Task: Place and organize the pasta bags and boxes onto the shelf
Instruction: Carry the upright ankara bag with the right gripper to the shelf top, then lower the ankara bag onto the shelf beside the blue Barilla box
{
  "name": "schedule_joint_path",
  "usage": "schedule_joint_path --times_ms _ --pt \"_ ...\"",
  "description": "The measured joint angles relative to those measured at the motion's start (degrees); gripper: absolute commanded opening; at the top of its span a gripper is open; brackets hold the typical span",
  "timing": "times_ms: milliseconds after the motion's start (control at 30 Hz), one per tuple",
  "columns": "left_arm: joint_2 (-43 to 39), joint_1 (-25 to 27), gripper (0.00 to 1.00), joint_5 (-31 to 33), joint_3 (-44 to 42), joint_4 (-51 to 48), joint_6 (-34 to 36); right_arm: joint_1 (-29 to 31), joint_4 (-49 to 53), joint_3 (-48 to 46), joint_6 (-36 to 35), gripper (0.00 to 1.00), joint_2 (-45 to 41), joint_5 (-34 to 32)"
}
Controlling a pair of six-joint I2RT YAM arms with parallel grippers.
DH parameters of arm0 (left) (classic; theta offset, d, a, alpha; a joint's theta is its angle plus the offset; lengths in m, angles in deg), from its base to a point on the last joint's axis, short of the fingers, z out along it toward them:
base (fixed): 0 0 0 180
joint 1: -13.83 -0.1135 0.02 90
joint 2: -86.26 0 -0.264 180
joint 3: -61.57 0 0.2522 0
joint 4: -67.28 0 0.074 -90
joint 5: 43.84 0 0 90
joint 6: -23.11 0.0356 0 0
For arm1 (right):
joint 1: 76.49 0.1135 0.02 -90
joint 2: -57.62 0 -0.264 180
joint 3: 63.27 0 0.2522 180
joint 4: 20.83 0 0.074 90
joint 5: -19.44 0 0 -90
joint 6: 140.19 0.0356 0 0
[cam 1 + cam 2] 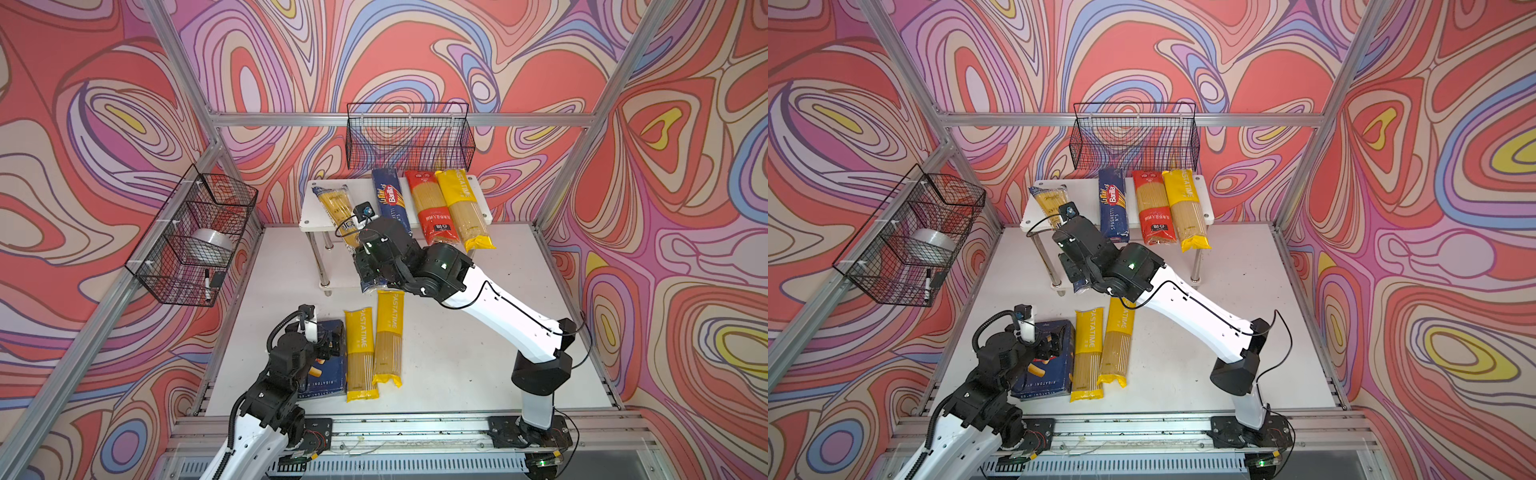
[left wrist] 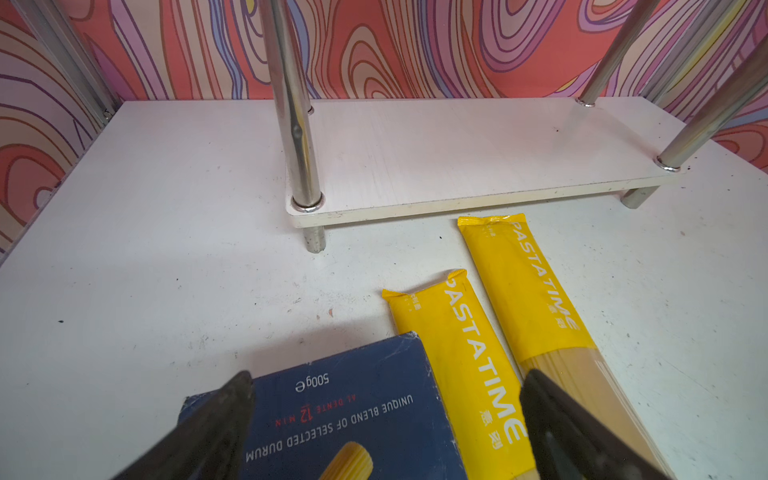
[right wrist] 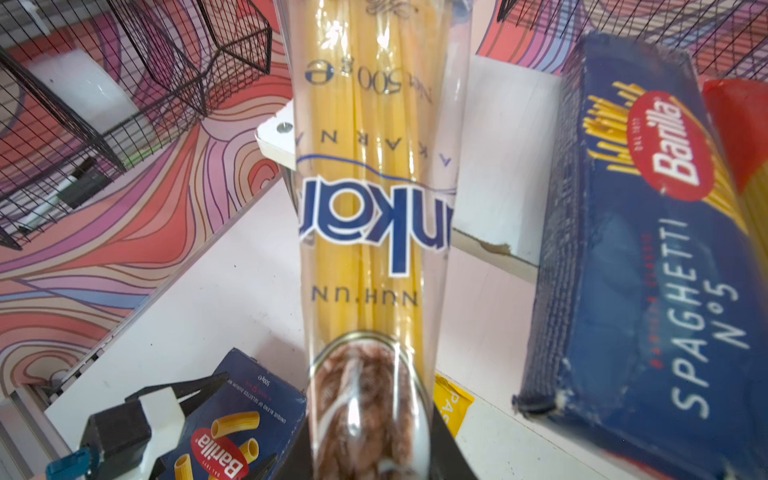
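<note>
Right gripper (image 3: 370,440) clamps clear-windowed blue spaghetti bag (image 3: 374,208) leaning on white two-tier shelf (image 1: 309,212), left gripper (image 2: 386,415) hangs released over flat blue rigatoni carton (image 2: 340,395).

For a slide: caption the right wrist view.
Right gripper grips a clear spaghetti bag beside the shelved Barilla spaghetti box.

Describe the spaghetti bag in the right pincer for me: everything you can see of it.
The bag is a long, narrow packet of glossy clear film with blue lettering, yellow spaghetti showing through. The right pincer is shut on it near its dark blue end. It slants over the left part of the shelf's top board, dark end overhanging the front edge; whether it rests on the board is unclear. It lies apart from the Barilla spaghetti box.
</note>
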Motion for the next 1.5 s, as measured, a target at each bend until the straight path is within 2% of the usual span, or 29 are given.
schedule_joint_path --times_ms 367,700,1267,1500 --pt "0.7 0.0 1.0 -0.46 0.0 0.02 0.0 -3.96 -0.57 4.2 -1.46 0.0 4.28 0.28" --pt "0.33 0.0 1.0 -0.44 0.0 0.02 0.0 -5.55 -5.42 7.54 -4.02 0.0 7.56 1.6" --pt "0.39 0.0 1.0 -0.46 0.0 0.02 0.0 -8.17 -9.7 8.0 -4.61 0.0 9.51 4.61" --pt "0.37 0.0 1.0 -0.44 0.0 0.02 0.0 -8.48 -10.84 8.44 -4.52 0.09 10.05 5.11"
